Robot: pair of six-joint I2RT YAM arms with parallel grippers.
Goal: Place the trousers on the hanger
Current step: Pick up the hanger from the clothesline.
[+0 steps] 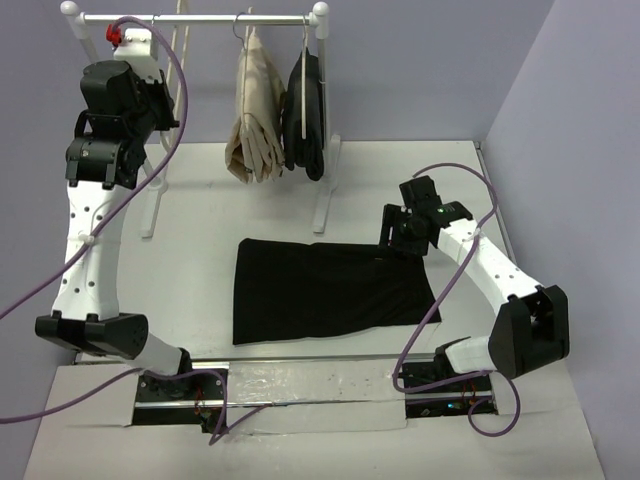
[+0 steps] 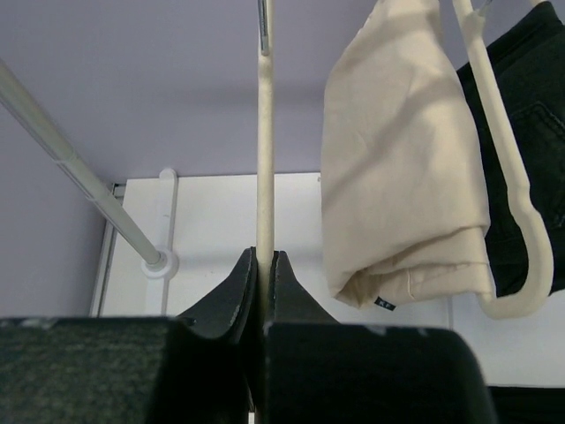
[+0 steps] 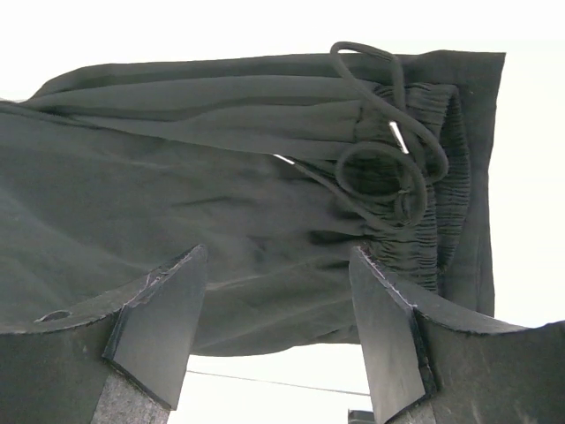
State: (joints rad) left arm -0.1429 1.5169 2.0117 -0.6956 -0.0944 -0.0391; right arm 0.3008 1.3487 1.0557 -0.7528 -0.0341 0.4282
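**Left claw [image 2: 263, 261] pinches the hanger [image 2: 263, 132]; right claw [image 3: 275, 256] spread at the black trousers [image 1: 330, 290]**

The left claw is raised high beside the clothes rack [image 1: 200, 18]. Its two fingers are pressed together on a thin cream bar of the hanger. In the left wrist view that bar runs straight up from the fingertips and out of the top of the picture. Above this claw and to its right hang the folded beige trousers [image 2: 402, 159], with a smaller black garment [image 2: 534, 97] beyond them. The curved end of another cream hanger [image 2: 516, 221] shows between the two. To the claw's left a rack post [image 2: 75, 168] slants down to its foot on the white table [image 1: 200, 230].

The right claw is low, at the far right corner of the black trousers. These lie flat on the table, below the left claw and well apart from it. The right claw's fingers [image 3: 168, 309] stand wide apart, gripping nothing. Just ahead of the fingertips is the gathered elastic waistband [image 3: 441, 194]. A coiled black drawstring [image 3: 388, 168] lies on it, toward the right finger. From there the cloth stretches away to the claw's left in soft folds. Whether the fingertips touch the fabric cannot be told.
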